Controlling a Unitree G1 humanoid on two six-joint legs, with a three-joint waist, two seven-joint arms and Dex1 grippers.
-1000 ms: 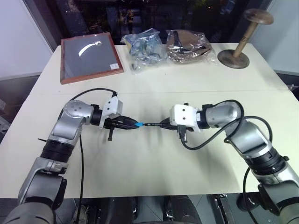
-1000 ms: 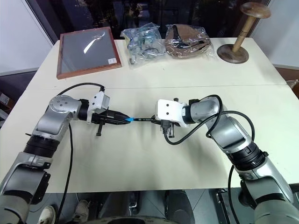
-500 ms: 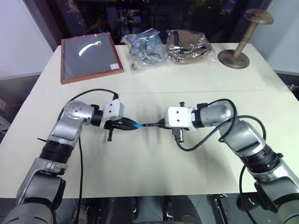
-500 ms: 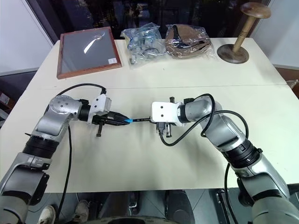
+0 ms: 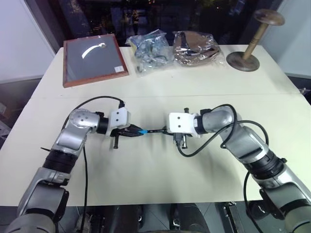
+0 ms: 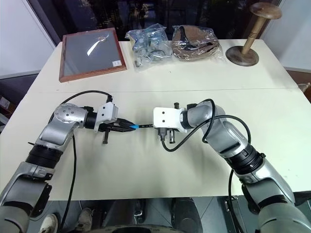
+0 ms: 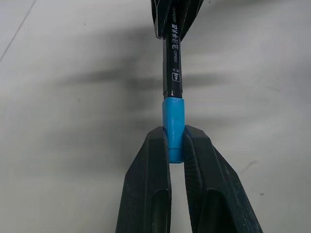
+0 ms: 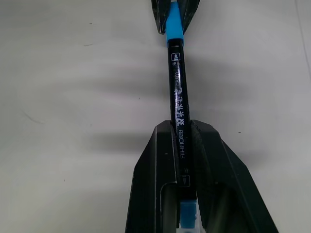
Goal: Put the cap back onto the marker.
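Note:
Over the middle of the white table [image 5: 160, 179] my two grippers face each other tip to tip. My left gripper [image 7: 174, 136] is shut on the light-blue cap [image 7: 174, 121]. The cap sits on the end of the black marker [image 8: 178, 97], flush against its barrel. My right gripper [image 8: 181, 127] is shut on the marker's barrel, with a light-blue band [image 8: 187, 213] showing behind its fingers. From the head views, the cap [image 5: 143, 131] and the marker [image 5: 155, 130] form one straight line between the left gripper [image 5: 138, 131] and the right gripper [image 5: 166, 129], a little above the tabletop.
A wood-framed dark panel [image 5: 94, 59] lies at the back left. Two clear plastic bags [image 5: 153, 51] [image 5: 197, 47] of items sit at the back middle. A wooden stand [image 5: 252, 43] is at the back right. Black cables loop off both wrists.
My right gripper has edged left toward the left one, so less marker barrel shows between them. Both hands sit slightly lower. Both grips are unchanged.

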